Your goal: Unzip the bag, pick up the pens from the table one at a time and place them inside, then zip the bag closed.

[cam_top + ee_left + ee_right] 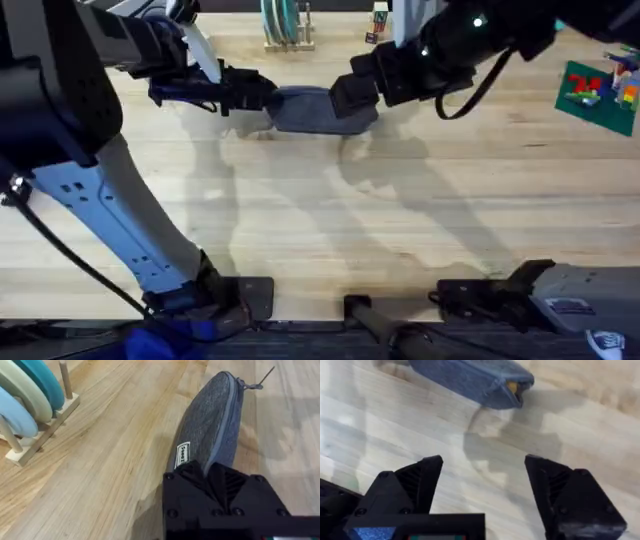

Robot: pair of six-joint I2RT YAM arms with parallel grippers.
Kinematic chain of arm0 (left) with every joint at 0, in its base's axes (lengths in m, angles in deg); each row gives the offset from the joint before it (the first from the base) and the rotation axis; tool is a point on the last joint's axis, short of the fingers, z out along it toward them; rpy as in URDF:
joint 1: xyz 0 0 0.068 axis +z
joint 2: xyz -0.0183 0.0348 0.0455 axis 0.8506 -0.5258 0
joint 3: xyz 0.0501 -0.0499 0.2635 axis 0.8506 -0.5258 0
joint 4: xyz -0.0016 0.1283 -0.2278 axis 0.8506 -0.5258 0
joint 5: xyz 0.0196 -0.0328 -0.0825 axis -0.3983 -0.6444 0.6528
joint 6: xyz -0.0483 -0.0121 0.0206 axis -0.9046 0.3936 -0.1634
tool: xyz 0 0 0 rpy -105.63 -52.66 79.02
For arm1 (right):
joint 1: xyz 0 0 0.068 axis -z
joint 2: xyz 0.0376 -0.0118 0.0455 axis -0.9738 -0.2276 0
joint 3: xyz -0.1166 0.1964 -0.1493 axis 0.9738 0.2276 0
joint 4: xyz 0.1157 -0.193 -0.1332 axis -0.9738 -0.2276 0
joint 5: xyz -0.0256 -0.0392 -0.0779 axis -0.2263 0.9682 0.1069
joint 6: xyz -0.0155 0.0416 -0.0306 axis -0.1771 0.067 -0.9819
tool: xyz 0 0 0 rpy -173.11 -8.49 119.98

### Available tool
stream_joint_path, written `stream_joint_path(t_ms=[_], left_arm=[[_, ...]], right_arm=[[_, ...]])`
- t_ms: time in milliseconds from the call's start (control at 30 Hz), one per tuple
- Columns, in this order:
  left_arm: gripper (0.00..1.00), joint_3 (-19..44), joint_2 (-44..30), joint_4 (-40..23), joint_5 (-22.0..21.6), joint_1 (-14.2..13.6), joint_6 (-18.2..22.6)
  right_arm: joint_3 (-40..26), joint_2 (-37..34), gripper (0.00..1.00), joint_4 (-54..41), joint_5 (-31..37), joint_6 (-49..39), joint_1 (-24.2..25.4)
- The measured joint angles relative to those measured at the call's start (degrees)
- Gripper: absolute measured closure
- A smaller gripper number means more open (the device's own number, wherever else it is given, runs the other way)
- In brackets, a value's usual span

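Soft grey cloth makes the bag [215, 425] look light and floppy, so its small pull tab [252, 386] seems best to pinch. The left claw [212, 477] pinches 1 end. The right claw [482, 485] hangs open just beside the bag, above the table [330, 220]. The left wrist view shows the zipper shut.

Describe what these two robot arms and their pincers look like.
Both arms are mostly black. The left arm has a long pale blue-white link near its base; the right arm carries a looping black cable and a small lit dot. Each ends in two chunky, angular black fingers with ribbed inner faces and small screws.
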Motion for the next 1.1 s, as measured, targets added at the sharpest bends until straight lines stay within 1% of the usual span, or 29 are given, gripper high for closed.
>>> stream_joint_path(t_ms=[167, 333, 533, 900, 1100], left_arm=[[0.96, 0.0, 0.0, 0.0, 0.0, 0.0, 0.0], [0.96, 0.0, 0.0, 0.0, 0.0, 0.0, 0.0], [0.96, 0.0, 0.0, 0.0, 0.0, 0.0, 0.0], [0.96, 0.0, 0.0, 0.0, 0.0, 0.0, 0.0], [0.96, 0.0, 0.0, 0.0, 0.0, 0.0, -0.2]], right_arm=[[0.0, 0.0, 0.004, 2.4, 0.0, -3.7, 0.0], [0.0, -0.3, 0.004, 3.5, 0.1, -10.4, 0.0], [0.0, -2.3, 0.005, 5.4, 0.2, -17.1, 0.0], [-0.1, -3.2, 0.004, 7.7, 0.2, -20.2, 0.0], [-0.1, -6.3, 0.005, 8.5, 0.9, -19.9, 0.0]])
